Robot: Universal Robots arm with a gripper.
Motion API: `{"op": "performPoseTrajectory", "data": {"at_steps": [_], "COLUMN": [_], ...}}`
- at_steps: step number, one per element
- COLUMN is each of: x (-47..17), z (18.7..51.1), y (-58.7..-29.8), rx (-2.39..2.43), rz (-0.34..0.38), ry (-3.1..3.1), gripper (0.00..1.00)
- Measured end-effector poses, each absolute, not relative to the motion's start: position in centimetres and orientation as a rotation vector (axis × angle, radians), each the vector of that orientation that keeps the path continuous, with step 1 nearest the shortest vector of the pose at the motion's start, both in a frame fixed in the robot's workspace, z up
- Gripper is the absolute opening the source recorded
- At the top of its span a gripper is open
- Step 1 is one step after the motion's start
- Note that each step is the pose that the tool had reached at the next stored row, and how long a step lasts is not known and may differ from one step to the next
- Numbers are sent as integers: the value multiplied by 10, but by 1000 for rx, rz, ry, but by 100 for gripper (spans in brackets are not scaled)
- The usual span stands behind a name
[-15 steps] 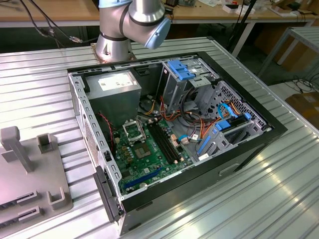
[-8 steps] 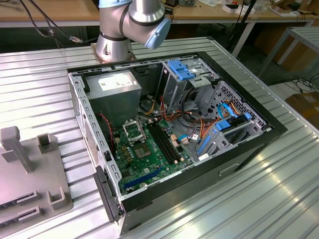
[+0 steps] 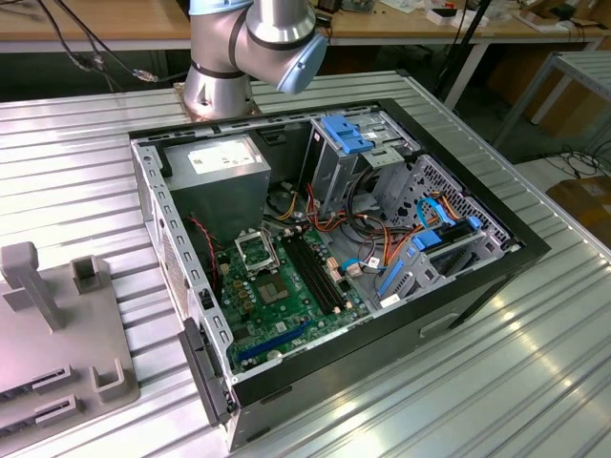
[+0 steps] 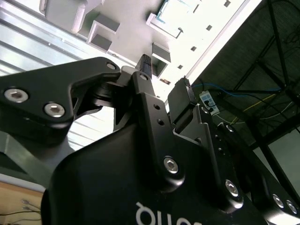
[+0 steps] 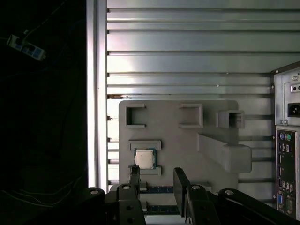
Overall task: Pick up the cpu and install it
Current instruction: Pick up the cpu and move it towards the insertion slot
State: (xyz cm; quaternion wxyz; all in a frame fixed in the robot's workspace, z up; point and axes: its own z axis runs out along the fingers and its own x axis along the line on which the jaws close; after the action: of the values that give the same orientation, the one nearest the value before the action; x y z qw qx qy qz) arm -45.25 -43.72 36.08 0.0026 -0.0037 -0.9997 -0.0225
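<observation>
The cpu [image 5: 145, 158], a small square chip with a silver-grey top, lies flat in a recess of the grey fixture plate [image 5: 178, 140] on the ribbed metal table. In the first wrist view my gripper [image 5: 157, 174] hangs well above the plate, open, with nothing between its black fingers [image 5: 135, 177]. The chip shows just beyond one fingertip. In the second wrist view the gripper [image 4: 164, 72] is seen from behind, its two fingers apart over the same plate. The green motherboard [image 3: 277, 301] with its silver-framed socket [image 3: 256, 253] lies inside the open computer case [image 3: 458, 286].
The grey fixture plate [image 3: 57, 334] sits at the exterior view's left, with upright blocks and a tall post [image 3: 29, 281]. The arm's base [image 3: 224, 81] stands behind the case. Cables, drive cages and memory slots [image 3: 315, 272] crowd the case. The table edge [image 5: 96, 93] runs beside the plate.
</observation>
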Motion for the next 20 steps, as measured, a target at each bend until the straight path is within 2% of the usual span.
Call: {"op": "performPoseTrajectory", "data": {"at_steps": [3,5,6,7,20], "x": [-453,-453,-453,-454,-470], "z": [361,361,360,359,335], "y": [-437,-437,-436,-435,-433], "rx": [-12,-12,-9,-6,22], "rz": [-71,-71,-71,-71,-70], "ry": [-3136,-3136,-3136,-3136,-3135], "gripper": [44,55,55,62,62]}}
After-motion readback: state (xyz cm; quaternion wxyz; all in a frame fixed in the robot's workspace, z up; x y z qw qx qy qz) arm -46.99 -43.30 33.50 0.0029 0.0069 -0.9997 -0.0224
